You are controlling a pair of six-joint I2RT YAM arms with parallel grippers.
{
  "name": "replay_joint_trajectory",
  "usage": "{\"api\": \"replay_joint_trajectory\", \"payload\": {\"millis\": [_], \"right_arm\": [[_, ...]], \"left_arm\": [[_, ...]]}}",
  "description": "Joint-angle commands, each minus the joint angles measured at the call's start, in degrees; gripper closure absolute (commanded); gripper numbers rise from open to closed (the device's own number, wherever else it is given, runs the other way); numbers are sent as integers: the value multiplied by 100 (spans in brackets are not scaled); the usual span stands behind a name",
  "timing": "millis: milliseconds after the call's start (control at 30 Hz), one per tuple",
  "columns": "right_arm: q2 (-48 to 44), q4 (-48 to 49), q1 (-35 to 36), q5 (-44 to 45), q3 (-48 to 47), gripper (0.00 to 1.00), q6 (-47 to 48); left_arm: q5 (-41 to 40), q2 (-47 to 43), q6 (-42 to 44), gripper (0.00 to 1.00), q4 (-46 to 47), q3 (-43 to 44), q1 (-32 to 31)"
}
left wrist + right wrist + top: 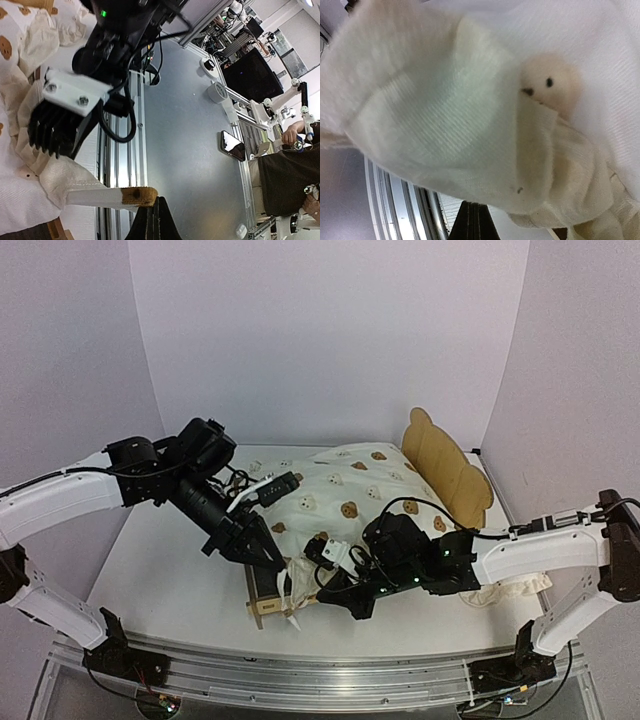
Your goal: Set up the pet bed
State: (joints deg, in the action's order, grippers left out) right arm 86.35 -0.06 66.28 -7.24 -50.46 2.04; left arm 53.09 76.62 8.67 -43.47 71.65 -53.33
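White table (170, 560) on my screen, 2 arms in. I see the pet bed (445, 465) mid-table, headboard far right, bear-print cushion (350, 490) draped over it. Left gripper (154, 202) jaws together beside a tie (100, 196); right gripper (476, 206) jaws together at the cushion's edge.

**Layout: bed, cushion and arms on table**

The pet bed (263, 607) stands mid-table (170, 570). Its headboard (447, 468) is at the far-right end and its foot points near-left. The cushion (350, 490) lies on the frame and overhangs the near side. The left gripper (279, 561) is at the foot corner. The right gripper (476, 212) is just right of it, under the overhang. Loose cloth (510, 590) lies right of the bed, beneath the right arm.
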Motion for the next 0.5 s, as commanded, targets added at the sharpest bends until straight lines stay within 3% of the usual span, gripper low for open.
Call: {"api": "replay_joint_trajectory", "payload": {"millis": [0, 100, 300, 467], "right_arm": [[-50, 16, 16, 53, -145, 100, 111], [-192, -277, 16, 49, -91, 100, 46], [-624, -923, 61, -113, 92, 100, -158], [-716, -1825, 469, -344, 219, 100, -554]], "left_arm": [[17, -51, -55, 100, 407, -639, -37], [-637, 169, 287, 93, 446, -880, -112], [-1717, 293, 2010, 54, -383, -788, -152], [-2781, 113, 3181, 40, -669, -798, -151]]}}
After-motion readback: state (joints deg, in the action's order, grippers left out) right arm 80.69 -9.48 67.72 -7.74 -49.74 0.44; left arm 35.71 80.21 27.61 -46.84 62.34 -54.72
